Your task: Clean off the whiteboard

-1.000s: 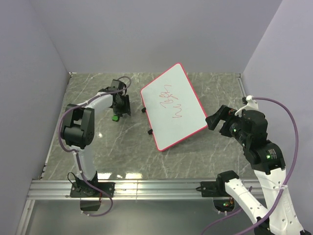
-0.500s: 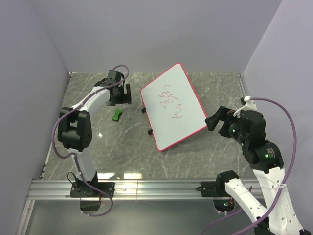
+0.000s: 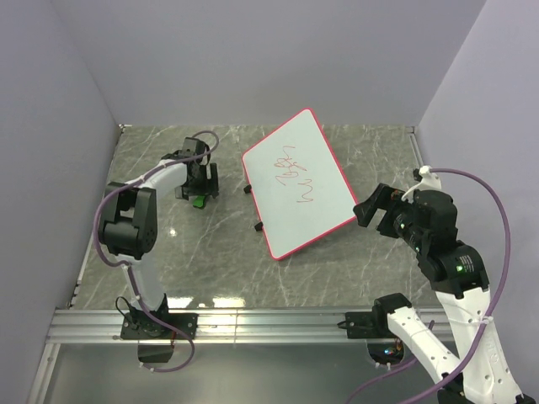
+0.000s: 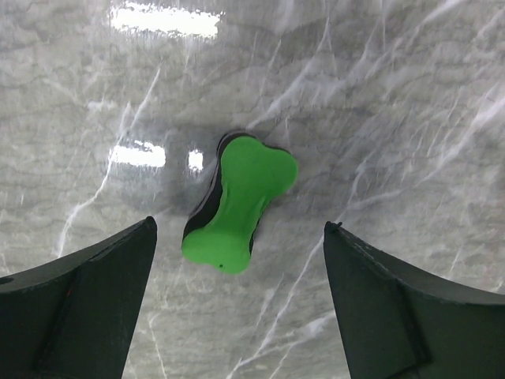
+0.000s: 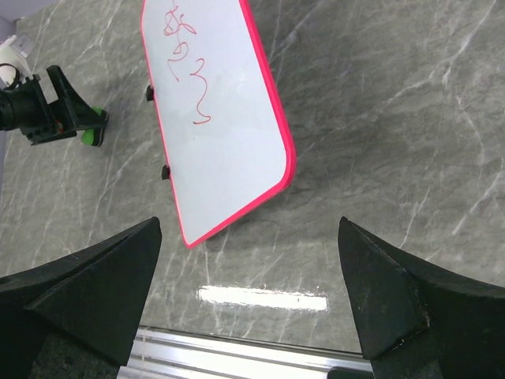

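Clock directions are read from the overhead view, with 12 o'clock pointing away from the arm bases.

At 6 o'clock we note the aluminium rail (image 3: 269, 324) that carries both bases, along the near edge of the grey marbled table (image 3: 210, 261).

Next out is the right gripper (image 3: 369, 209), at about 3 o'clock from table centre. Its jaws stand wide apart and hold nothing. In its wrist view, bare table separates the fingers (image 5: 95, 276) from the board.

The whiteboard (image 3: 299, 181) lies on the table just right of centre, with its long axis running from 5 to 11 o'clock. Its nearest corner points to 6 o'clock, and its right corner sits just beside the right gripper, at that gripper's 9 o'clock. The rim is red-pink. Red scribbles (image 3: 290, 177) cover the middle of the white face. Two small black clips (image 3: 258, 226) sit on the long edge facing 8 o'clock.

At 9 o'clock from the board, and well apart from it, a green bone-shaped eraser (image 4: 241, 205) with a dark underside lies flat on the table.

The left gripper (image 3: 200, 183) hangs directly over the eraser, pointing down. Its jaws are apart, and in the wrist view the fingers (image 4: 87, 292) flank the eraser with a gap on each side, so nothing is gripped.

Lavender walls (image 3: 253, 59) close the scene at 12 o'clock.
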